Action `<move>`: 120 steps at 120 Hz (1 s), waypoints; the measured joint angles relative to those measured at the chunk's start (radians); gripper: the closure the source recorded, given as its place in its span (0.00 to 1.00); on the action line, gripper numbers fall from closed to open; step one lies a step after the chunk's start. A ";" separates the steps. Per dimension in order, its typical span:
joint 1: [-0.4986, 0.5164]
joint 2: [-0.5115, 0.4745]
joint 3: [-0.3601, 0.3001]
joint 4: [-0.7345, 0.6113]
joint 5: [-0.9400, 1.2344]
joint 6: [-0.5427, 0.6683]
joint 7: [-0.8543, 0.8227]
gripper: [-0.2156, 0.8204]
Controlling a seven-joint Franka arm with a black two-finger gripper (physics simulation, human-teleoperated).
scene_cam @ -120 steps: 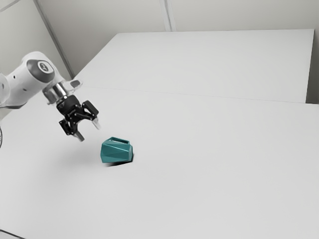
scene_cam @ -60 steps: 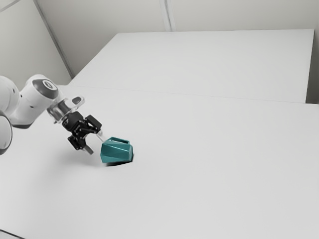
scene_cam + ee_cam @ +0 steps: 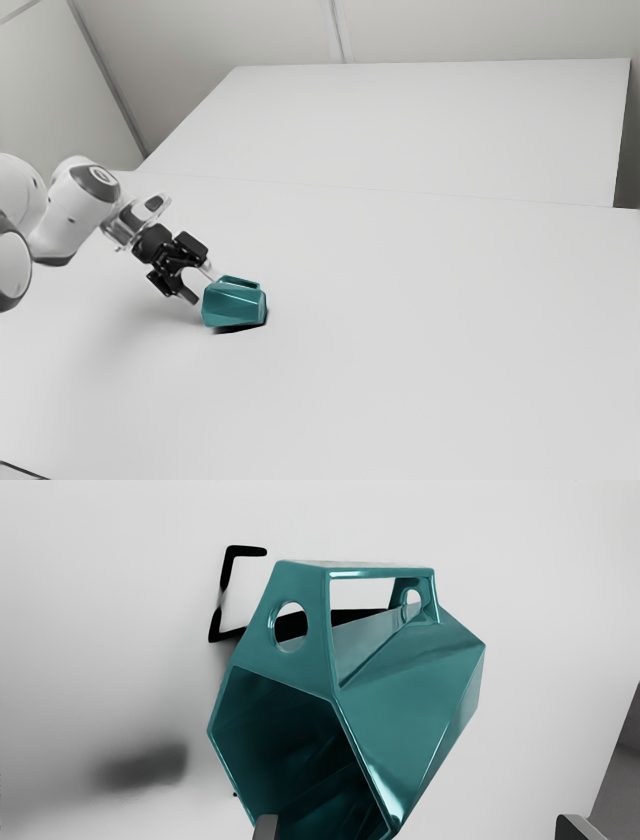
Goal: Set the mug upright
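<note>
See the mug (image 3: 232,306) lying on its side on the table (image 3: 450,350), with its handle (image 3: 305,585) toward twelve o'clock in the exterior view. Hold the gripper (image 3: 204,286) just beside it at ten o'clock, with fingers (image 3: 266,828) wide apart, gripping nothing.

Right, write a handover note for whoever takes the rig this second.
Gripper: open, close by the mug, one of its fingers in front of the mouth.
Mug: on its side on the table, mouth toward the gripper, handle uppermost.
Done: hand brought to the mug.
Left: grip it, turn it upright, let go, back off. Closing over the wall near the mouth looks likely; check the fingers' line first.
</note>
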 joint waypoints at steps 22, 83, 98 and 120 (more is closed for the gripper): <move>0.000 0.009 -0.005 -0.015 -0.016 0.011 0.044 0.21; -0.001 0.008 -0.023 -0.068 -0.136 0.006 0.171 0.21; -0.003 0.009 -0.042 -0.064 -0.154 0.009 0.195 0.24; -0.006 0.007 -0.053 -0.059 -0.163 0.013 0.225 0.67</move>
